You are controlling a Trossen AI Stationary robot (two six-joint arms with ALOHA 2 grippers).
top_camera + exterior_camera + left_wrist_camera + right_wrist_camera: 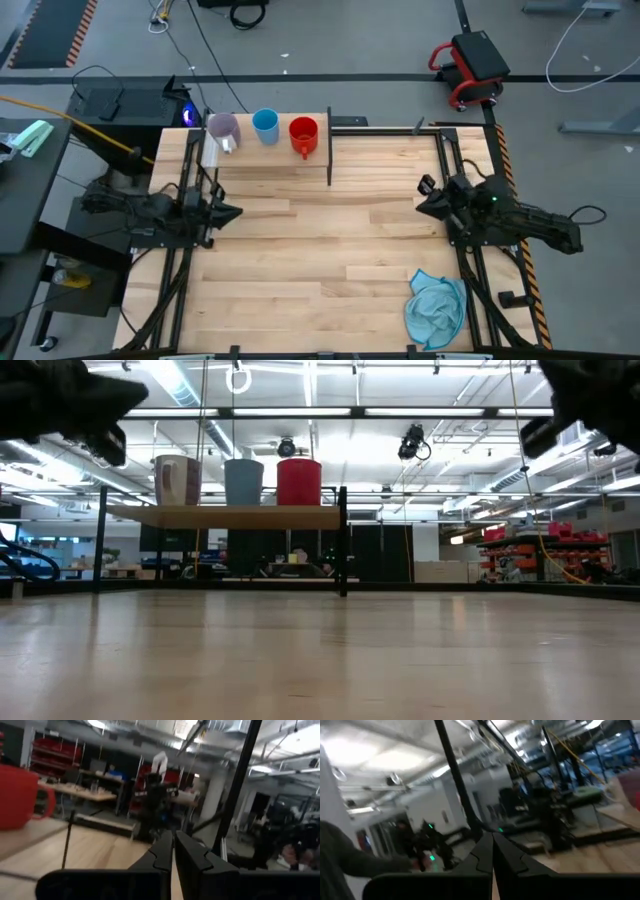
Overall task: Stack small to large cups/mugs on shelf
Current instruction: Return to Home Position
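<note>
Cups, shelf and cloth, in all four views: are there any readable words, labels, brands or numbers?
None readable.
The purple cup, blue cup, red mug, shelf and cloth show no print.
Anything in the room behind is too blurred to read.

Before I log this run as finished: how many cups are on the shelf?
3, in a row on the shelf: purple cup at the white-strip end, blue cup in the middle, red mug toward the other end. None looks hidden.

Open tabletop (pixel 320 240) centre; shelf (pixel 282 160) at far edge, cloth (pixel 437 305) front-right.
</note>
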